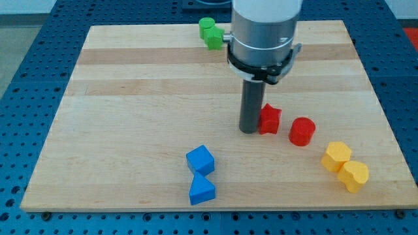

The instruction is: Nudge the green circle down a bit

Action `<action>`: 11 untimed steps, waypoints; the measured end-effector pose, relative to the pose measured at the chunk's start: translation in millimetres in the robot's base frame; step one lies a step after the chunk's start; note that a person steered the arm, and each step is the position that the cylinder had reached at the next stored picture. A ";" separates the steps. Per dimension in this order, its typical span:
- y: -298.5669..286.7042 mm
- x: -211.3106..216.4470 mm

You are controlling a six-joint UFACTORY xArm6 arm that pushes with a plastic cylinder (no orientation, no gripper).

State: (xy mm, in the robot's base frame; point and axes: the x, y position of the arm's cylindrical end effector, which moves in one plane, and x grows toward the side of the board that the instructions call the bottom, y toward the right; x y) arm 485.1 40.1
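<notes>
Tip: my tip [249,130] is down on the board [130,111], a plain dark round rod end with no jaws to open or close, holding nothing.
Tip contact: it stands hard against the left side of the red star [270,119]; whether they actually touch I cannot tell.
Rod: smooth, dark, straight and upright, hanging from a fat grey metal cylinder [264,29] with a black collar.
Green circle: up at the view's top edge, about 11 o'clock from the tip and well apart from it; the green circle [207,25] is a short round block, glossy.
Green neighbour: a second green block [214,37], blockier and angular, sits touching it at 5 o'clock; exact shape hard to tell.
Red pair: star at 3 o'clock of the tip, then a red cylinder [302,131] just beside the star at 4 o'clock.
Yellow pair: a yellow hexagon [336,156] and a yellow heart [354,175], touching, far out at 4 o'clock.
Blue pair: a blue cube [200,160] over a blue triangle [202,190], touching, at 7 o'clock from the tip.
Board: pale wood, striped grain, matte.
Surround: a blue perforated table [26,59].
</notes>
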 end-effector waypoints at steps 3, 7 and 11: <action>-109.1 -84.0; -164.3 -293.4; -69.0 -292.1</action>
State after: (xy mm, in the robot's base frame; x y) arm 193.0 -28.9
